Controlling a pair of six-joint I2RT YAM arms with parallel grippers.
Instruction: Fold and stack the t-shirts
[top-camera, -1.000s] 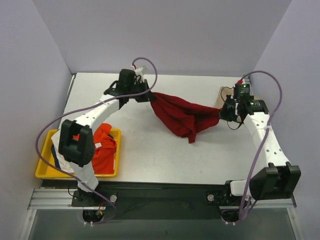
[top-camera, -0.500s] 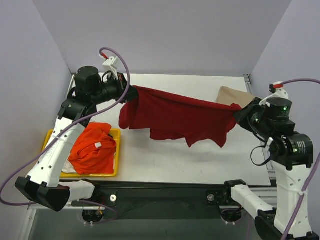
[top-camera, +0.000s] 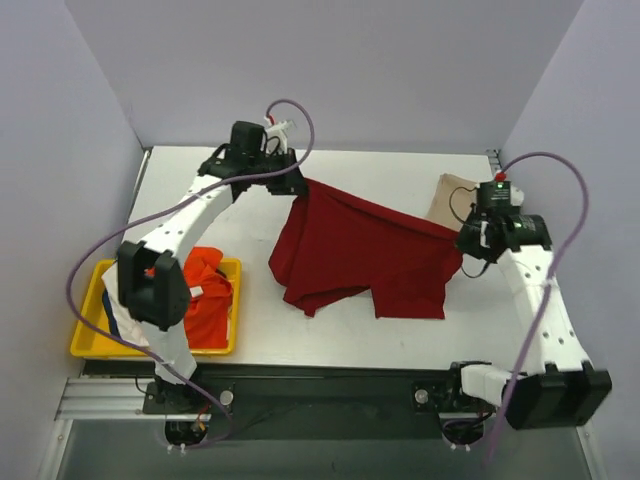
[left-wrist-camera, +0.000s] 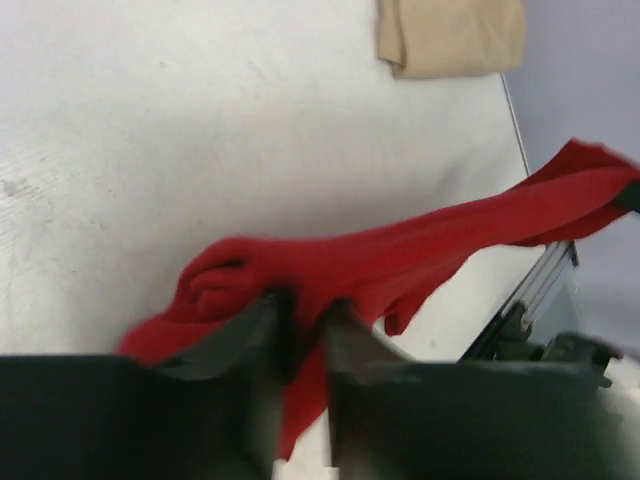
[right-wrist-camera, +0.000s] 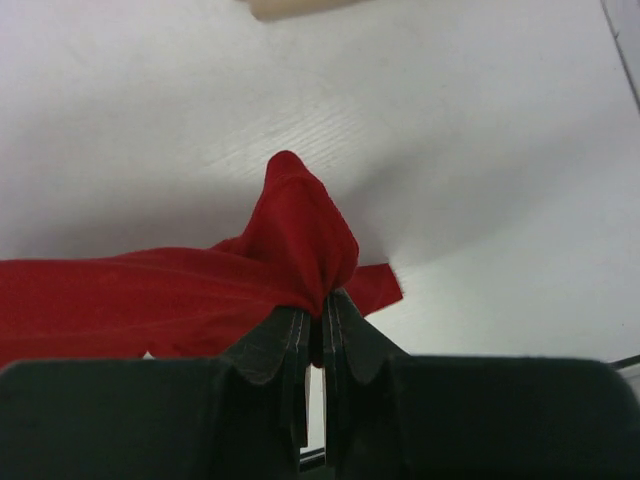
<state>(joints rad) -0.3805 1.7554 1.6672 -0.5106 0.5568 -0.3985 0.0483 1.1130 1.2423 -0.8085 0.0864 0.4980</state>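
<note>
A large dark red t-shirt lies spread across the middle of the table, its far edge strung between my two grippers. At the shirt's far left corner, my left gripper is shut on a bunch of the red cloth; the fabric sits between the fingertips of that gripper. My right gripper is shut on the right corner, and the cloth bulges up out of the pinch of its jaws. A folded tan t-shirt lies at the far right, behind the right gripper.
A yellow tray stands at the near left edge with a crumpled orange t-shirt and a bit of white and blue cloth in it. The left arm's elbow hangs over the tray. Grey walls close in the table.
Half a second ago the red shirt hung stretched in the air between raised arms. Both arms have come down and inward, and the shirt's lower part now rests on the table.
</note>
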